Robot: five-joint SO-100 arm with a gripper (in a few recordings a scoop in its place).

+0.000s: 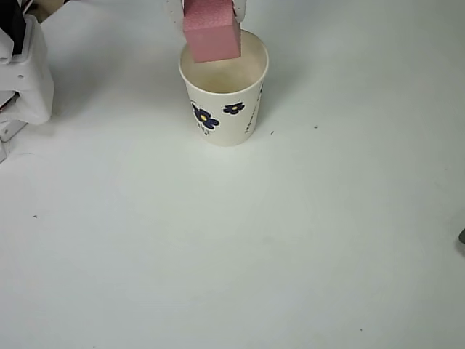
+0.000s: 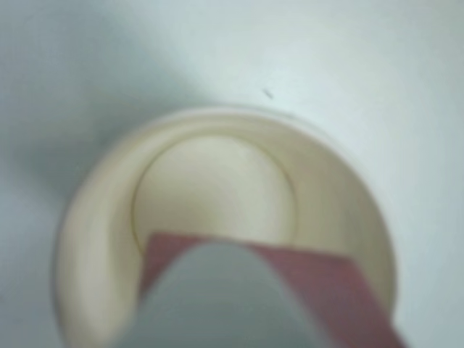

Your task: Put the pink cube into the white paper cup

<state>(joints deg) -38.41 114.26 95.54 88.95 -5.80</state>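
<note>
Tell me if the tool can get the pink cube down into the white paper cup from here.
Probably yes: the tool holds the pink cube over the white paper cup, whose open mouth looks unobstructed.

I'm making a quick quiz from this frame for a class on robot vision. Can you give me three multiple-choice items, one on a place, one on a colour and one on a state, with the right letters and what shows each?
1. Where is the cube?
A. On the table beside the cup
B. Held over the cup's mouth
C. Lying at the cup's bottom

2. What colour are the flowers on the cup's side?
A. Dark blue
B. Red
C. Green

3. How does the cup stand?
A. Tipped on its side
B. Upside down
C. Upright, nothing inside

Answers:
1 B: in the overhead view the gripper holds the cube at the rim, and in the wrist view it sits above the opening.
2 A: the overhead view shows dark blue flowers with yellow centres.
3 C: the wrist view looks straight down onto a bare cream bottom.
</note>
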